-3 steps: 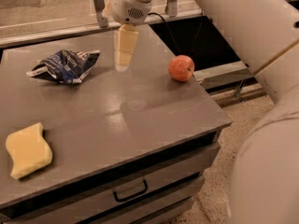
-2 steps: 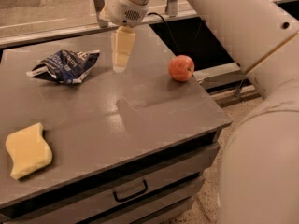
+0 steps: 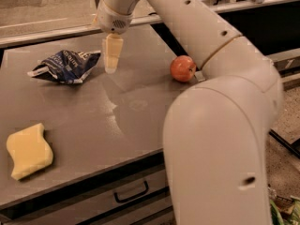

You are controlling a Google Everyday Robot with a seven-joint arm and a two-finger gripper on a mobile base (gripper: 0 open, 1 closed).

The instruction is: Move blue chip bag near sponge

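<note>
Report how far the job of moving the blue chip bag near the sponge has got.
Done: nothing yet; the blue chip bag lies at the far left of the table, well apart from the sponge at the near-left corner. In hand: the gripper hovers just beside the bag. Left: grasp, carry, set down beside the sponge.

The arm (image 3: 220, 139), hand (image 3: 111, 65) beside the blue chip bag (image 3: 65, 67), hides the table's (image 3: 117, 121) corner.

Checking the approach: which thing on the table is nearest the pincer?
The blue chip bag, just beside the pincer hanging over the table; the apple is farther, the sponge farthest.
</note>
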